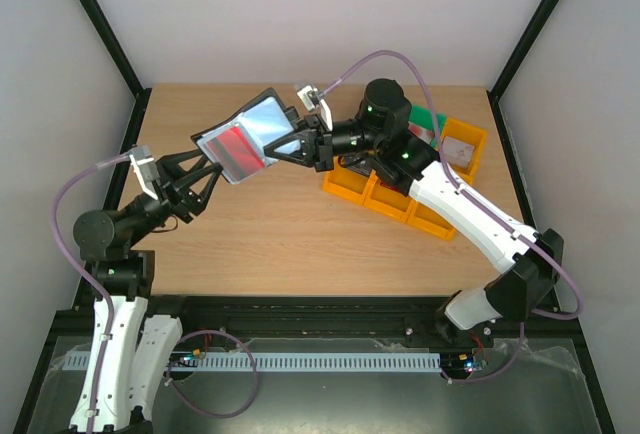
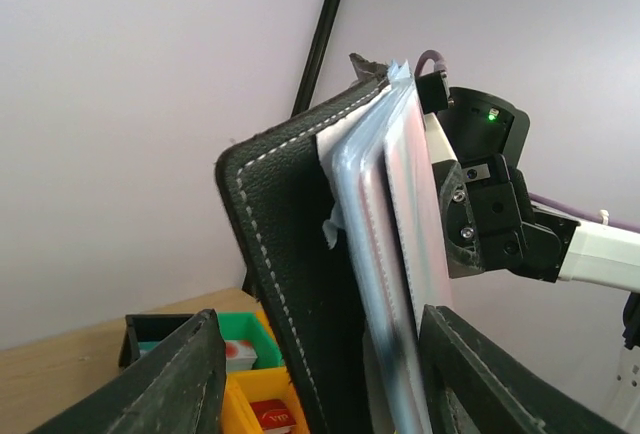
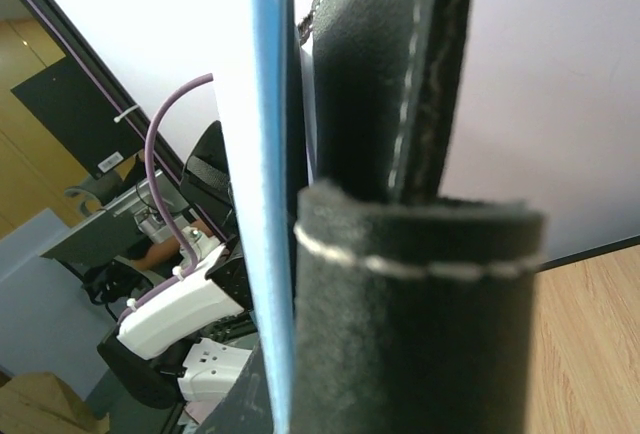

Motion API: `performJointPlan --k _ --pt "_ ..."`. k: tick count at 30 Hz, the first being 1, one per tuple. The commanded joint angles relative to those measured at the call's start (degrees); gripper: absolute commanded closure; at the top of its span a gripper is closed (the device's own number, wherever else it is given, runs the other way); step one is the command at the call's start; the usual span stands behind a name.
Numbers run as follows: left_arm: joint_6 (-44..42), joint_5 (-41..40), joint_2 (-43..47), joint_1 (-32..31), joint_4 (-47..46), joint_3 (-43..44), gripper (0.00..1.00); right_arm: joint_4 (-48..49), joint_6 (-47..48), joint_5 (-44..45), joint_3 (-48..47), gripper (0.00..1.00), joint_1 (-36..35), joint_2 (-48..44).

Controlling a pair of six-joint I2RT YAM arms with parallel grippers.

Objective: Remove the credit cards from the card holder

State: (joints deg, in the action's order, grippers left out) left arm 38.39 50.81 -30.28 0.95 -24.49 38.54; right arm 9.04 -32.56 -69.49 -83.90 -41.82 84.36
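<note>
Hanging in the air just left of the yellow bins (image 1: 385, 199), above the table (image 1: 300, 234), the card holder (image 1: 250, 139) is spread open between the two arms, with its inner faces turned up towards the top camera. The red card (image 1: 238, 146) shows on the half farther from the bins, tucked in its sleeve. The half nearer the bins shows a pale blue-grey, shiny face.

The right gripper (image 1: 290, 144) reaches in from the bins' side, and its fingers are pressed together on the holder's edge, pinching it. Its wrist view is filled by black stitched leather and a blue sleeve edge.

The left gripper (image 1: 212, 167) meets the holder's far corner, away from the bins. In the left wrist view its fingers (image 2: 170, 379) are spread, one on each side of the holder's lower edge. A gap shows beside the stitched leather cover, while the other finger stands just beside the clear sleeves; whether it touches them cannot be told.

A small red label lies in a yellow bin (image 2: 255, 404) next to a green one (image 2: 245, 339). Its white lettering is too blurred to read.
</note>
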Motion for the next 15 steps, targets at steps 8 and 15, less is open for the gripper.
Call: performJointPlan --k 8,15 --pt "0.2 -0.7 -0.9 0.4 0.1 0.5 0.54 3.9 -2.0 -2.0 2.2 0.98 1.1 -2.8" --pt "-2.0 -1.0 -3.6 -1.6 4.5 7.0 0.5 6.7 -3.6 -0.8 4.2 0.98 1.0 -2.2"
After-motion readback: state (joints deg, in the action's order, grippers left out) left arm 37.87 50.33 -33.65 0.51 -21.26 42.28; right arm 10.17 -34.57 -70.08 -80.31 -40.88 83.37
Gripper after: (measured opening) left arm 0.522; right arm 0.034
